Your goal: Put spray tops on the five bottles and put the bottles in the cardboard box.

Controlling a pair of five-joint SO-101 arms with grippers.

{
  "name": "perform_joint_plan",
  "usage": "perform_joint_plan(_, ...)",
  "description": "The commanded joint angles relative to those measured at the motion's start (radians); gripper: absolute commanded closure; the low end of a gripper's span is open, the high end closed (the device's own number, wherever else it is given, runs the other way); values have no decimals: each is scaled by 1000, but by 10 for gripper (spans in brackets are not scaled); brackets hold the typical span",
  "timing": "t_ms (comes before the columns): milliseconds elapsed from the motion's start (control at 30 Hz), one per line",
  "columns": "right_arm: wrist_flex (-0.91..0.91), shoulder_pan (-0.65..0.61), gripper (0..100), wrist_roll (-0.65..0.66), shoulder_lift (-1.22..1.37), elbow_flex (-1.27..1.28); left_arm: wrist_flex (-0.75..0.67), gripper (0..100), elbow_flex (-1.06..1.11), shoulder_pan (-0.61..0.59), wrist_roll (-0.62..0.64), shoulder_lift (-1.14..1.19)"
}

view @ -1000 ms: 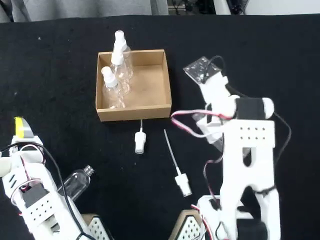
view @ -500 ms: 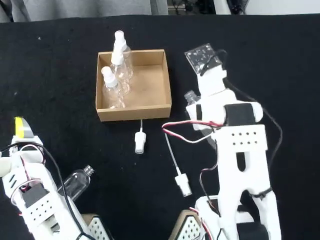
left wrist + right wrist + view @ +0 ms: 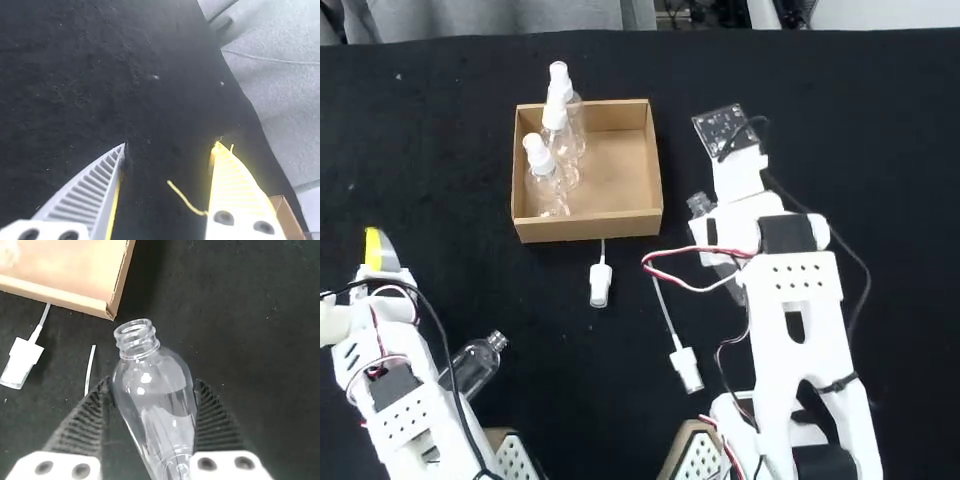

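My right claw (image 3: 152,384) is clamped on an uncapped bottle (image 3: 152,405), whose neck pokes out ahead of the fingertips near a corner of the cardboard box (image 3: 75,270). My left claw (image 3: 167,147) hangs open over bare counter (image 3: 75,75). I'd grip firmly, fetch the spray top (image 3: 22,365) lying ahead and off to one side, and feed its tube straight in.

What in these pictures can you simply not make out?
- High view: the right arm covers the middle of the held bottle.
- Right wrist view: the edge cuts off its base in the right tool.
- High view: the left arm hides the lower end of the loose bottle.
- Right wrist view: the edge cuts off most of the cardboard box.
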Motion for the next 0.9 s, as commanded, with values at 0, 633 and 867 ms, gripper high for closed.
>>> perform_joint_plan(0, -68, 41, 942, -44, -56, 22, 0, 752, -74, 62, -61, -15)
perform_joint_plan(633, -316, 86, 942, -121, -56, 211, 8, 752, -249, 160, -100, -15)
perform_joint_plan(867, -374, 87, 942, -130, -56, 248, 8, 752, -335, 213, -100, -15)
